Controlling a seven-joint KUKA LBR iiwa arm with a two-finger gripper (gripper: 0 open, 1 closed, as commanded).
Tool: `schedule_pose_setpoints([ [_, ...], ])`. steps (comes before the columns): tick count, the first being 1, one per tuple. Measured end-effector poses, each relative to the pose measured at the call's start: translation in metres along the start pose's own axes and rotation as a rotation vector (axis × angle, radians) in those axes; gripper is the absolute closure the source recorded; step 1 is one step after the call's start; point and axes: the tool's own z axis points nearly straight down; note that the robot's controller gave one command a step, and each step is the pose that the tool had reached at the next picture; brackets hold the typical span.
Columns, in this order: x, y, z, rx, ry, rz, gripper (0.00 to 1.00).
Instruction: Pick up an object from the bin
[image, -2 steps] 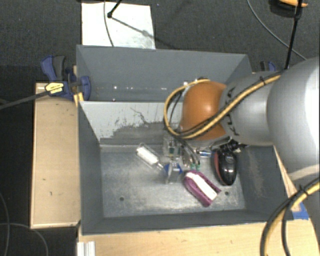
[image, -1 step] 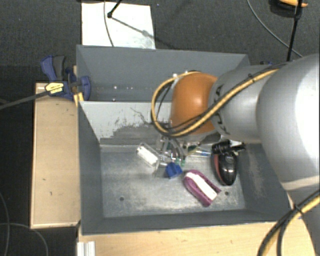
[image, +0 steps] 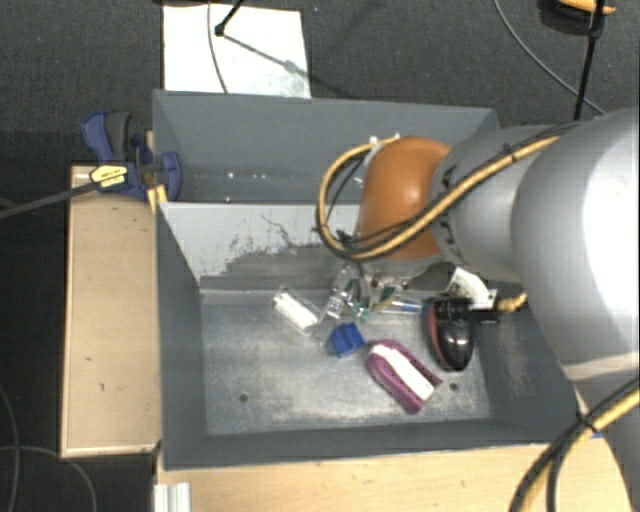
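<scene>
Small blue piece (image: 343, 341) between white block (image: 295, 312) and purple-and-white tube (image: 400, 375)

A single camera sits above the grey metal bin (image: 250, 400) and looks down into it from somewhat to one side, so the far wall shows as a broad sloping face and the near wall is foreshortened to a thin band. It stands close: the bin's floor and walls take up the middle of the frame, with a narrow margin of surroundings around them. The arm (image: 570, 190) reaches in from the right, and its orange cover (image: 400, 190), nearer the lens, hides part of the far right corner
</scene>
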Motion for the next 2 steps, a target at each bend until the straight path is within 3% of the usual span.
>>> schedule_pose_setpoints([
  [1, 0.0173, 0.0324, 0.0387, 0.004, 0.007, 0.125, 0.0],
  [2, 0.0166, 0.0324, 0.0382, 0.003, 0.006, 0.125, 0.0],
])
